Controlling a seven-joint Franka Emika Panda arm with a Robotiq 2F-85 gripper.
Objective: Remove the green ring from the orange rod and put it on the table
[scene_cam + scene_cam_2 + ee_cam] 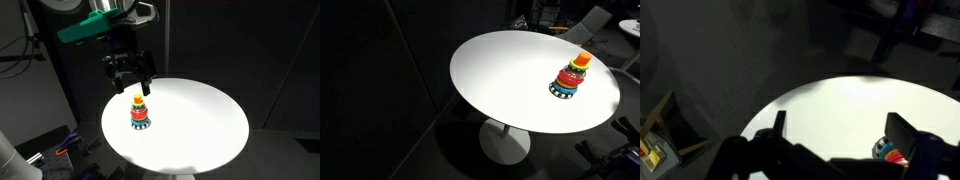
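Observation:
The ring-stacking toy [139, 114] stands on the round white table [200, 115], in both exterior views. The orange rod [138, 98] sticks up at its top; it also shows in an exterior view [582, 59]. The pale green ring [138, 104] sits just under the rod's tip, above the red and blue rings, and shows in an exterior view [577, 67] too. My gripper [129, 73] hangs open and empty above the toy, a little in front of it. In the wrist view my gripper [840, 125] is open, and the toy [890, 152] peeks out beside one finger, partly hidden.
The table [510, 70] stands on a single central pedestal [505, 140]. The surroundings are dark. Some clutter lies on the floor by the table's edge [60, 145]. A chair [585, 25] stands behind the table.

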